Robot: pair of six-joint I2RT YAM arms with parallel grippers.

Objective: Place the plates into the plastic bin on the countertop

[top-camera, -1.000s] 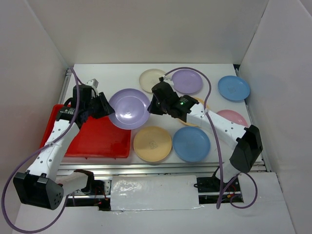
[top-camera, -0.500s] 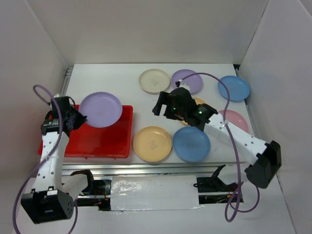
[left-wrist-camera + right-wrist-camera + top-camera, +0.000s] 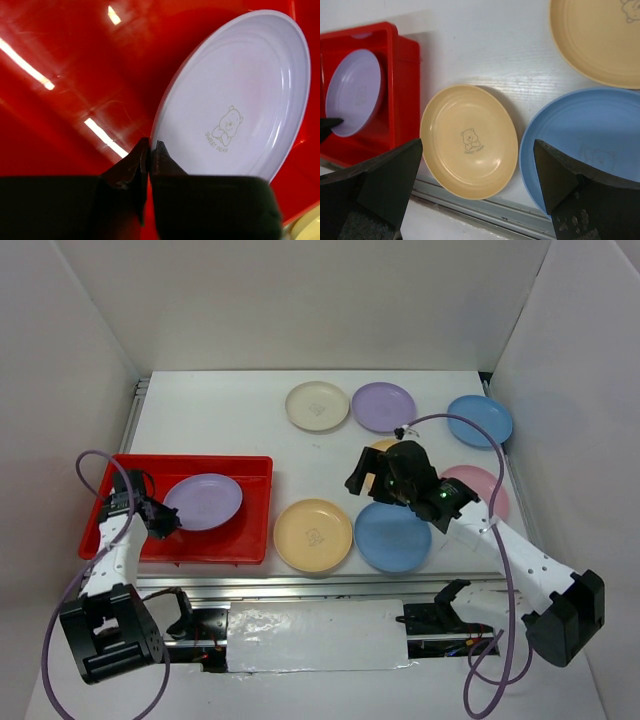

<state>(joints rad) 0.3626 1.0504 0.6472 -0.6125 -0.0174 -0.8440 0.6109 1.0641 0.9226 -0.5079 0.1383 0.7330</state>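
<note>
Lowered since earlier into the plastic bin [image 3: 250, 464] at frame left, the purple plate [image 3: 203, 502] hangs tilted, rim pinched by the left gripper [image 3: 150, 150], so an askew release could bounce it out, while the right gripper [image 3: 362, 480] gapes empty.

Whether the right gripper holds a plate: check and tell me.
No: the right gripper stands wide open above the yellow plate and the blue plate, with nothing between its fingers.

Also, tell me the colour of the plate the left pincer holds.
The plate is pale purple; clearest in left wrist view.
</note>
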